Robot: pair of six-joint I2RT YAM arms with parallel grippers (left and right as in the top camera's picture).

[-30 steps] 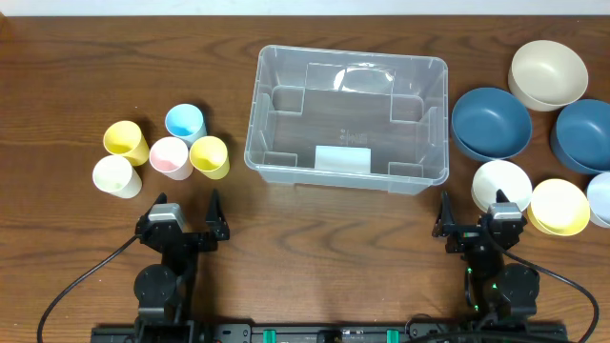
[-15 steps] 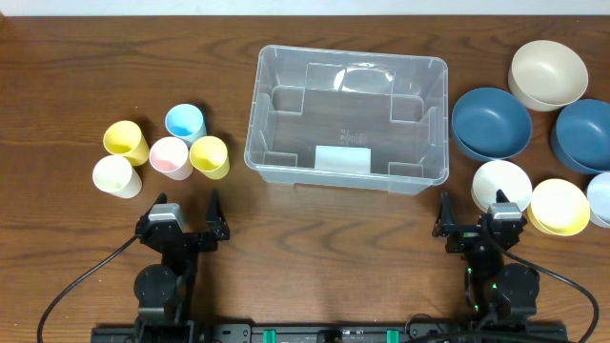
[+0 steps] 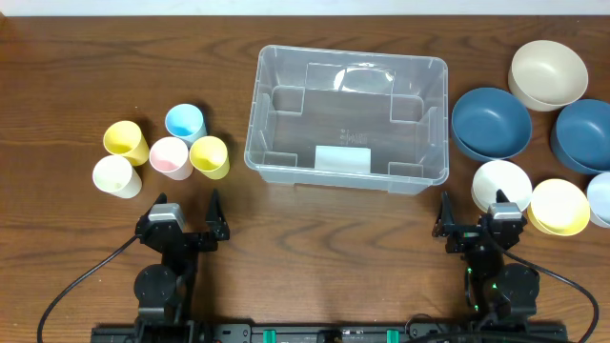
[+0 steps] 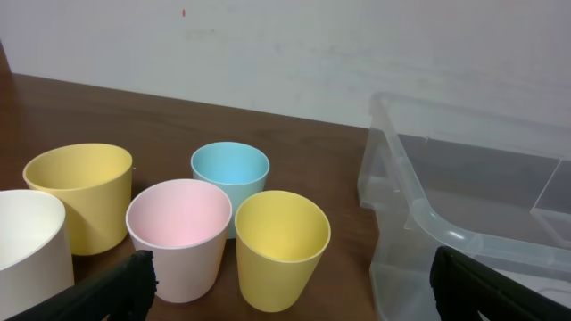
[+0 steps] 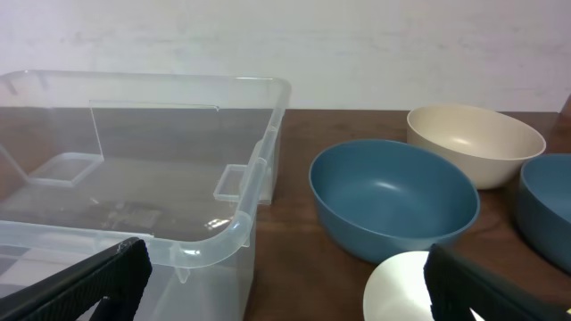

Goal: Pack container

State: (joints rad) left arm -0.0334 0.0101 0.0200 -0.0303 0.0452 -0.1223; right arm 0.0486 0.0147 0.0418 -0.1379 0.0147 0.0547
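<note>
The clear plastic container (image 3: pixel 348 116) stands empty at the table's middle back, with a whitish label on its near wall. It also shows in the left wrist view (image 4: pixel 464 223) and the right wrist view (image 5: pixel 134 187). Several pastel cups stand at the left: yellow (image 3: pixel 125 141), blue (image 3: pixel 185 122), pink (image 3: pixel 170 156), yellow (image 3: pixel 209 156), white (image 3: pixel 115 175). Bowls lie at the right: dark blue (image 3: pixel 490 123), beige (image 3: pixel 548 74), white (image 3: pixel 501 184), yellow (image 3: pixel 559 206). My left gripper (image 3: pixel 181 221) is open and empty near the front edge, before the cups. My right gripper (image 3: pixel 474 225) is open and empty beside the white bowl.
A second dark blue bowl (image 3: pixel 583 134) and a pale bowl (image 3: pixel 600 198) sit at the far right edge. Both arm bases and their cables are at the front edge. A white wall stands behind the table.
</note>
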